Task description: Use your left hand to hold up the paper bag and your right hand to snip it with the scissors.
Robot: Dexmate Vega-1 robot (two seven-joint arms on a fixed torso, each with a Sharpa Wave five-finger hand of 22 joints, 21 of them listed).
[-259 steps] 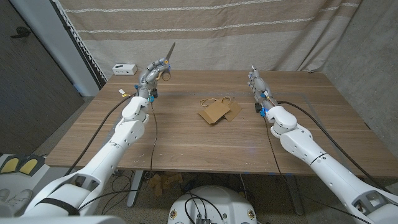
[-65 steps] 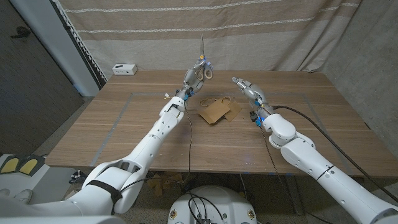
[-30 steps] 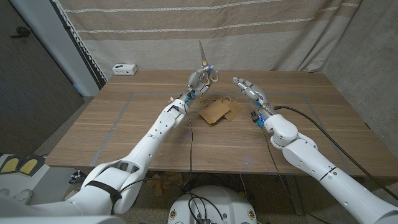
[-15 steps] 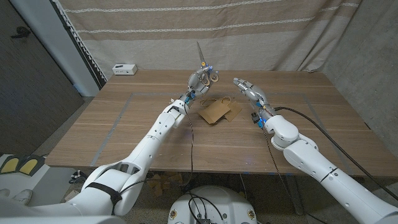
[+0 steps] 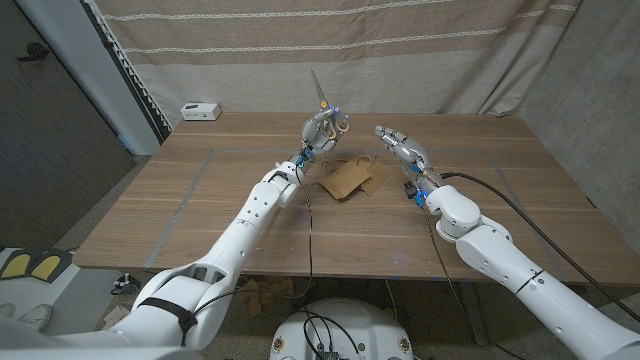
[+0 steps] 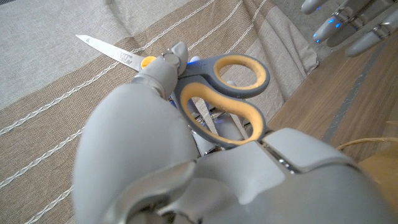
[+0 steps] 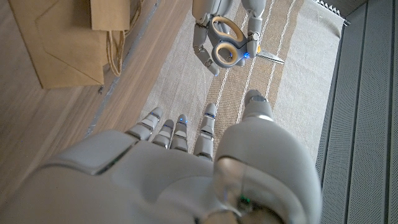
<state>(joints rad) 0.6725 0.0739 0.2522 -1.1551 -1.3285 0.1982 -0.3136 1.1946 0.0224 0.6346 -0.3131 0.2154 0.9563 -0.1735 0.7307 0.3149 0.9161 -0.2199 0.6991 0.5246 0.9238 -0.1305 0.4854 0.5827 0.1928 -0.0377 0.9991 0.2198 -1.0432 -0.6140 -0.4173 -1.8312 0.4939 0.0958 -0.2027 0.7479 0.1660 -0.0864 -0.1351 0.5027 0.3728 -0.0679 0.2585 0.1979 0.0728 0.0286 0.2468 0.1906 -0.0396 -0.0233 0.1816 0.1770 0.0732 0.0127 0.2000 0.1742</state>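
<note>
Above the bench (image 5: pixel 200 210), the left hand (image 5: pixel 322 127) holds the scissors (image 5: pixel 329 112) aloft, blades pointing up. Just beside it, the right hand (image 5: pixel 400 148) hovers with fingers apart, holding nothing. Below them the paper bag (image 5: pixel 350 177) lies flat on the wood.

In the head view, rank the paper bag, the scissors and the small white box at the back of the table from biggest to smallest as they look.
1. Paper bag, lying on the table.
2. Scissors, held up by the left hand; closer to the camera than the bag, so true size may differ.
3. White box, clearly smallest, though farthest away.
</note>
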